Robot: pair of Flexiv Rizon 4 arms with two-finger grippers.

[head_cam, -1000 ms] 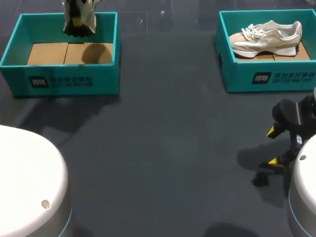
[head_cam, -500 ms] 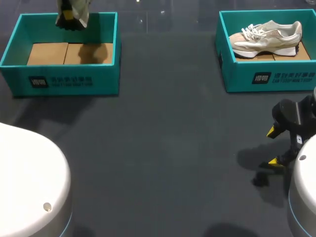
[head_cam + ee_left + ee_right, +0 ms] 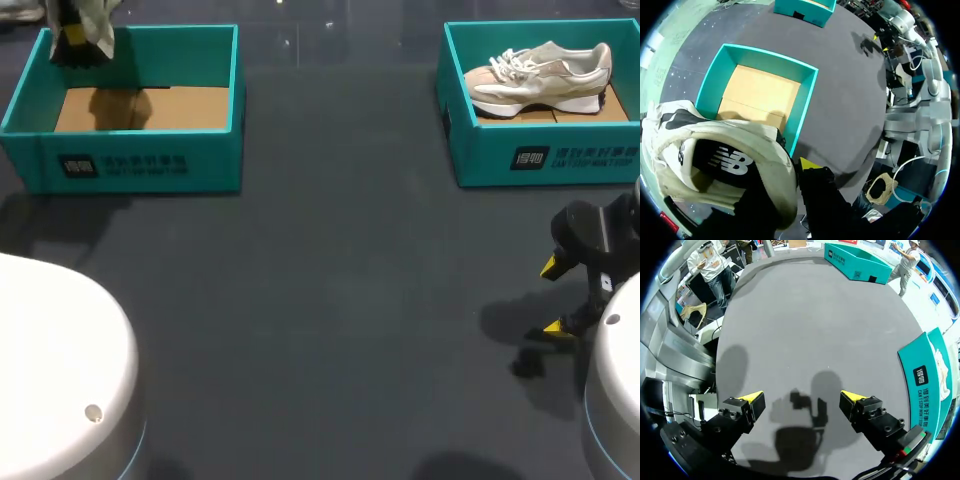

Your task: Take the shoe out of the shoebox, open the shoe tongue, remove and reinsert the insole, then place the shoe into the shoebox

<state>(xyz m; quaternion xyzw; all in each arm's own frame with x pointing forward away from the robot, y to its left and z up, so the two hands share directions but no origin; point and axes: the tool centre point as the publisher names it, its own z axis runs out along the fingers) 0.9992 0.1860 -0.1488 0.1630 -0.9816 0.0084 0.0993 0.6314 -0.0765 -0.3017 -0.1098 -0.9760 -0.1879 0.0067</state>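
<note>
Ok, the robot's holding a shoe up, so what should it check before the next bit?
1. Left gripper gripping the shoe: ok.
2. Shoe clear of the left shoebox: ok, it hangs up by the far left corner.
3. Left shoebox empty inside: ok.
4. Right gripper open and holding nothing: ok.
5. Tongue opened: cannot tell.

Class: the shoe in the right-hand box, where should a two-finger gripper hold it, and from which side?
Pinch the heel collar at the right end of the shoe, coming down from above. The box walls block any sideways approach, and the collar's open rim looks thin enough for the open right gripper to close on.
</note>
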